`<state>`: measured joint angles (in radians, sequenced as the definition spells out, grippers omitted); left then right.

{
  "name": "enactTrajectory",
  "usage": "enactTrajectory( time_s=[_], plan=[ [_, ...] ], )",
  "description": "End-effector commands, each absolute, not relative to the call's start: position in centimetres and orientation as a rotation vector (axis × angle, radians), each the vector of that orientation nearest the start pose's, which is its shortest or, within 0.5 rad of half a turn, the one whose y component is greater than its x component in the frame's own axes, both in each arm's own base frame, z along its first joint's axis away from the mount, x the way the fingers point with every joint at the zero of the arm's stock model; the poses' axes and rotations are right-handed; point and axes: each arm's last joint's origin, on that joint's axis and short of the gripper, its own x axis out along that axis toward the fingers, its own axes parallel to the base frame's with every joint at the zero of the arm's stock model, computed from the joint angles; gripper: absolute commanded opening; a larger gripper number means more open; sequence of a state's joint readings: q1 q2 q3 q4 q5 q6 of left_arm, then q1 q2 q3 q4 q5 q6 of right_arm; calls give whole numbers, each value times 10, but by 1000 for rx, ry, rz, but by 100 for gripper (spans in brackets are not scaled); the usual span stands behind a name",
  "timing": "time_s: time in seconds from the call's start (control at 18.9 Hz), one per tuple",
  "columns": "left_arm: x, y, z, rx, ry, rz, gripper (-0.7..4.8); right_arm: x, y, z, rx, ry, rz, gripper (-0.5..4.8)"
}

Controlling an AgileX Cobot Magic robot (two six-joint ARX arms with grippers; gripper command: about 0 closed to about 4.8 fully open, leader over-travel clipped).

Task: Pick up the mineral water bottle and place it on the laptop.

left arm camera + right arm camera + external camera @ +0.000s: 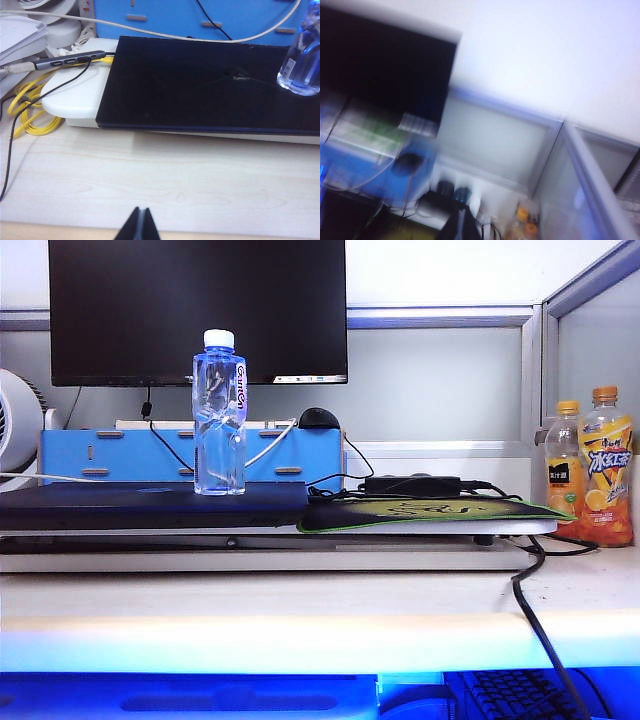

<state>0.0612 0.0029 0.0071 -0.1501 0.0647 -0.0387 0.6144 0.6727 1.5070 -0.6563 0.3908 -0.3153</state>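
The Ganten mineral water bottle [219, 412] is standing upright on the laptop [150, 505], left of centre; the empty right end effector [462, 227] is closed, as is the left end effector [140, 227], low over the counter [165, 180] – best both keeping clear of the bottle

Pale wooden desk [300, 615], large black monitor [197, 305] against a white wall [450, 270], grey partition panels [440, 380].

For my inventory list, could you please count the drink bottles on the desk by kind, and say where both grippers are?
Mineral water bottle, upright on the laptop: 1
Orange drink bottles: 2
Total: 3
Left gripper: shut, above the desk edge.
Right gripper: shut, raised facing the partition.
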Motion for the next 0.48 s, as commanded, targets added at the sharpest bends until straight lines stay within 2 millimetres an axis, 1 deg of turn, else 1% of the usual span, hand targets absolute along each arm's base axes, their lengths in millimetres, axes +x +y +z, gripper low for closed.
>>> enactTrajectory(
  time_s=[0.05, 0.11, 0.21, 0.26, 0.37, 0.42, 0.48],
  plan=[
    [96, 4, 151, -47, 143, -4, -2, 52, 20, 448, -205, -262, 162, 1],
    [96, 4, 151, -46, 143, -4, -2, 65, 24, 407, -223, -237, 161, 1],
    [96, 4, 151, -46, 143, -4, -2, 78, 26, 354, -247, -185, 175, 0],
    [96, 4, 151, -47, 143, -4, -2, 82, 26, 328, -231, -147, 189, 0],
    [96, 4, 151, -46, 143, -4, -2, 85, 22, 285, -192, -77, 198, 0],
    [96, 4, 151, -47, 143, -4, -2, 85, 19, 265, -173, -59, 207, 0],
    [96, 4, 151, -46, 143, -4, -2, 84, 17, 250, -151, -48, 200, 0]
  ],
)
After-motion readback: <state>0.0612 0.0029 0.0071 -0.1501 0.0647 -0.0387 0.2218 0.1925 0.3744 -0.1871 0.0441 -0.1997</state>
